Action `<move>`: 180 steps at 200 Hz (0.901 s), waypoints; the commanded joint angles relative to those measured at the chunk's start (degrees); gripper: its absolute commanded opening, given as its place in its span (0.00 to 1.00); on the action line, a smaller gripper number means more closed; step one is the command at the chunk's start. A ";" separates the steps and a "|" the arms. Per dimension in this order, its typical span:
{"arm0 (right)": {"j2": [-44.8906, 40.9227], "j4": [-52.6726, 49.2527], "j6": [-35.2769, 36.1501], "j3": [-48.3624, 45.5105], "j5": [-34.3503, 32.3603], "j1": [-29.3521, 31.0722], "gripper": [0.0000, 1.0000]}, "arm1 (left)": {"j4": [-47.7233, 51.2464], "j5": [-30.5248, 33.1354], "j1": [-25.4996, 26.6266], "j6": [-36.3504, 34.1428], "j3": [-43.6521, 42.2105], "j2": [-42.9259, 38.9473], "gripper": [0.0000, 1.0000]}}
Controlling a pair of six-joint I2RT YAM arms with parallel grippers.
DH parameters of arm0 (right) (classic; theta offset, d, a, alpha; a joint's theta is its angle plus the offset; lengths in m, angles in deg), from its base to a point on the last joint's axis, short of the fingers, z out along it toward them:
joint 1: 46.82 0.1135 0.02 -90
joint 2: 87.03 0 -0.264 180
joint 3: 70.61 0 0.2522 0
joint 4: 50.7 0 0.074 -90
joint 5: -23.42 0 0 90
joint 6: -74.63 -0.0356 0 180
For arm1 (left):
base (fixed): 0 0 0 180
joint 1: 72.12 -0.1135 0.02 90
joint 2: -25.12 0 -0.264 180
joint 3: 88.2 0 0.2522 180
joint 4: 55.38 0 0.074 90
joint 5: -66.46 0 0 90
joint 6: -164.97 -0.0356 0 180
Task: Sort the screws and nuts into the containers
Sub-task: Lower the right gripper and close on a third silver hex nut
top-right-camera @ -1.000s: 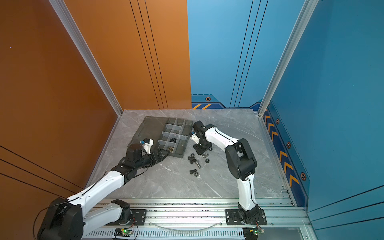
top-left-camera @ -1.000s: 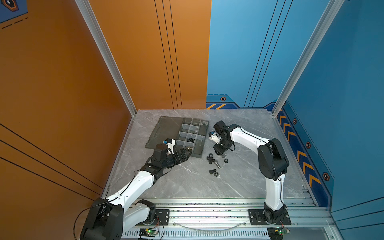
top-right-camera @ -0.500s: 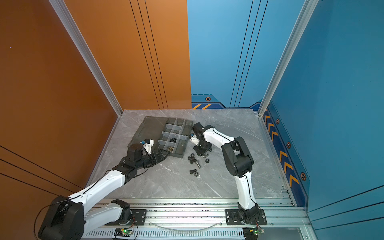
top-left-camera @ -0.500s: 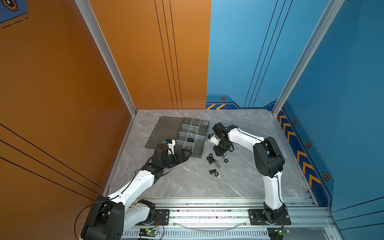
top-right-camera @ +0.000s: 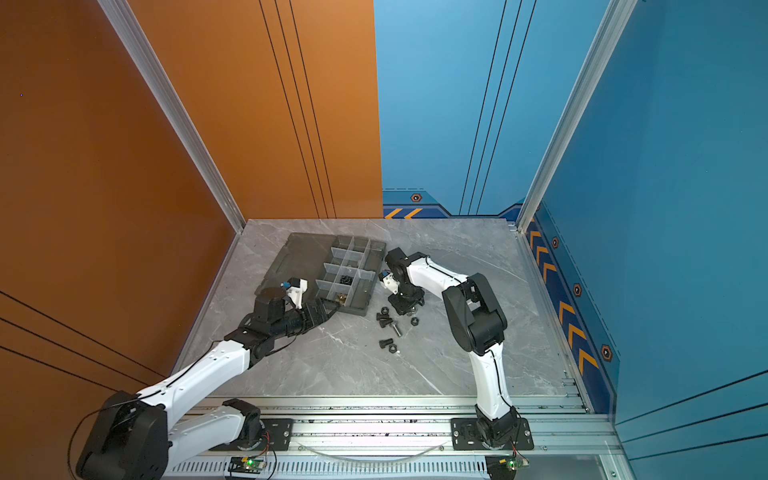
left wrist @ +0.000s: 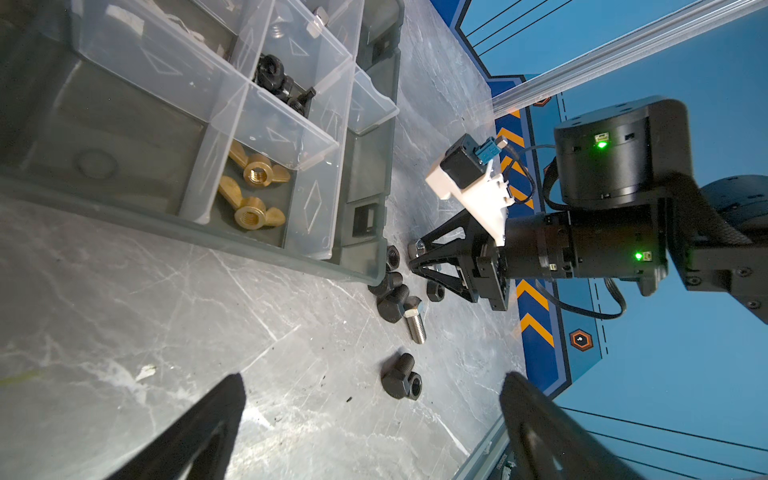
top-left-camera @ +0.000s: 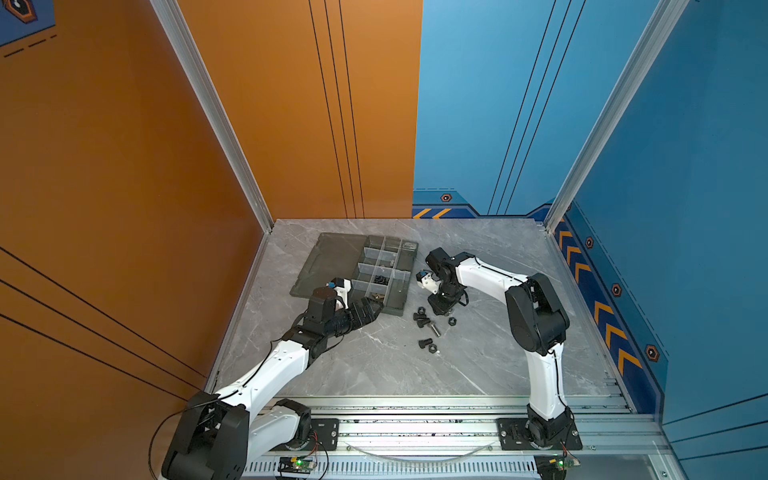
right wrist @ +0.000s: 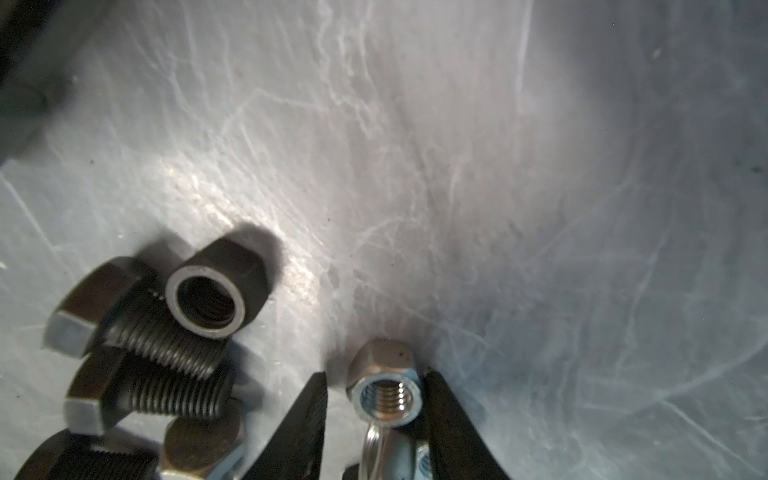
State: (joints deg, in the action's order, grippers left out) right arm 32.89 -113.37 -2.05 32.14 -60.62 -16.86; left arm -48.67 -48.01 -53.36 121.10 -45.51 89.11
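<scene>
The left end effector (top-left-camera: 374,306) hangs low over the counter (top-left-camera: 374,374) with its jaws spread wide and nothing between them. In the left wrist view its dark fingers (left wrist: 199,432) frame bare marble. Its tips sit at the near corner of the organizer tray (top-left-camera: 409,276), just beside a cell holding two brass wing nuts (left wrist: 254,195). Farther from this end effector, the next cell holds black pieces (left wrist: 282,83), and one beyond holds silver pieces (left wrist: 276,31). The tray's flat lid panel (top-left-camera: 332,257) lies open beyond the left wrist.

Between the two end effectors, loose hardware lies on the counter just off the tray's edge. A cluster of black screws (top-left-camera: 420,318) touch one another, and a silver screw (left wrist: 415,320) lies on its side against them. A lone black nut (left wrist: 435,291) sits just beside the right end effector. Nearer the left end effector's open fingers, a single black screw (left wrist: 397,380) touches a second black nut (left wrist: 414,384).

The right end effector (top-left-camera: 441,309) points down at the counter, tips at the surface near the tray's corner. In the right wrist view its fingers (right wrist: 449,424) straddle a silver nut (right wrist: 384,395) whose threaded hole faces the camera. One finger touches the nut's side. The other stands just off it, with a sliver of counter showing between, so the jaws are narrowed around the nut but not clamped. Just beside this end effector, a pale-rimmed black nut (right wrist: 205,301) rests on the counter beside the black screws.
</scene>
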 commanded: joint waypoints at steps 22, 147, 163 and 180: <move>0.76 -0.23 0.22 -1.17 1.50 -0.26 0.32 | -0.83 0.36 0.03 -0.54 0.80 0.09 0.98; 3.26 0.33 -1.41 0.08 2.17 -0.17 0.33 | -1.17 0.32 0.05 -0.66 0.91 0.51 0.98; 3.26 0.43 -1.55 0.17 2.13 -0.23 0.31 | -1.22 0.37 0.05 -0.52 0.82 0.44 0.98; 3.00 1.00 -1.90 0.14 1.94 -0.19 0.25 | -1.17 0.54 0.11 -0.57 0.78 0.22 0.98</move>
State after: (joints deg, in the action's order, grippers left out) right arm 33.37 -113.33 -3.06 32.29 -59.57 -16.99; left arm -48.69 -48.01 -53.36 121.10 -45.51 89.33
